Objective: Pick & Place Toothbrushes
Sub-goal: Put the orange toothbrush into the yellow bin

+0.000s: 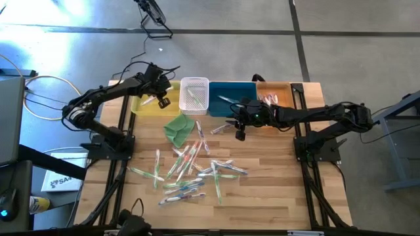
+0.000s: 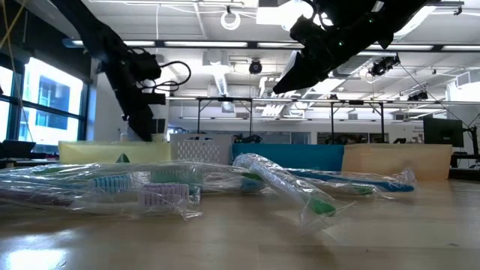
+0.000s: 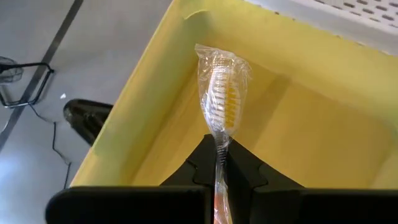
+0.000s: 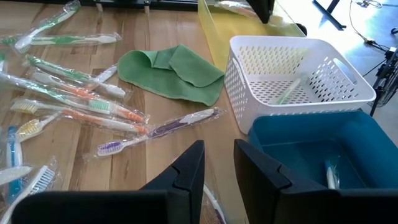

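Many wrapped toothbrushes (image 1: 190,167) lie scattered on the wooden table, also in the right wrist view (image 4: 74,99). My left gripper (image 1: 162,101) hangs over the yellow bin (image 1: 146,105), shut on an orange-yellow toothbrush (image 3: 221,93). My right gripper (image 4: 217,165) is only slightly open and high above the table, just near of the blue bin (image 4: 311,143). A wrapped toothbrush (image 1: 220,128) lies on the table beside it. One toothbrush (image 4: 331,175) lies in the blue bin and a green one (image 4: 287,93) in the white basket (image 4: 292,68). My left gripper pinches the orange-yellow toothbrush between its two fingers at the neck (image 3: 219,142), just behind the bristle head. The wrapped head sticks out past the fingertips over the inside of the yellow bin, lifted clear. The handle end is hidden behind the fingers.
Four bins stand in a row along the far edge: yellow, white basket (image 1: 194,95), blue (image 1: 230,98) and tan-orange (image 1: 277,95). A folded green cloth (image 1: 178,128) lies near of the basket. Bare wood shows on the table's right part (image 1: 275,177).
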`<state>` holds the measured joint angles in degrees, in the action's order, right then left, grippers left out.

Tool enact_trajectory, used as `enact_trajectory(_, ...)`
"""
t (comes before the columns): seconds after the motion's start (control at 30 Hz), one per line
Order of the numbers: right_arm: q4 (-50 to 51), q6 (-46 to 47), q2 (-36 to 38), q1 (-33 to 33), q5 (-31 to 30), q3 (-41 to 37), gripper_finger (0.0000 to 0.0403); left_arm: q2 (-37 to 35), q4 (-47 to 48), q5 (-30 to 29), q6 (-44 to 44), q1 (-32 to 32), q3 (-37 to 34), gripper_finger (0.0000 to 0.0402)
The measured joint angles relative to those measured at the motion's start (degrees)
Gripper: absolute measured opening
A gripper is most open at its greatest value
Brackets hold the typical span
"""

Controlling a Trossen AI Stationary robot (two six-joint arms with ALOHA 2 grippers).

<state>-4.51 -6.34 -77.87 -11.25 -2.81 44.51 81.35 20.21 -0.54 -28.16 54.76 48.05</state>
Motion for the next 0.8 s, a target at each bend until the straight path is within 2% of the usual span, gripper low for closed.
enact_trajectory(0.33, 0.00, -0.01, 0.00, -0.02, 0.00, 0.00, 0.0079, 6.63, -0.04, -0.02, 1.61, 0.00, 0.00, 0.0010)
enact_trajectory(0.6, 0.00, -0.01, 0.00, -0.02, 0.00, 0.00, 0.0079, 7.12, -0.94, -0.22, 4.12, 0.00, 0.00, 0.0011)
enact_trajectory(0.7, 0.00, -0.01, 0.00, -0.02, 0.00, 0.00, 0.0079, 7.12, -0.61, -0.22, 4.13, 0.00, 0.00, 0.0026)
enact_trajectory(0.8, 0.00, -0.01, 0.00, -0.01, 0.00, 0.00, 0.0079, 7.12, -0.62, -0.24, 4.34, -0.02, 0.00, 0.0063)
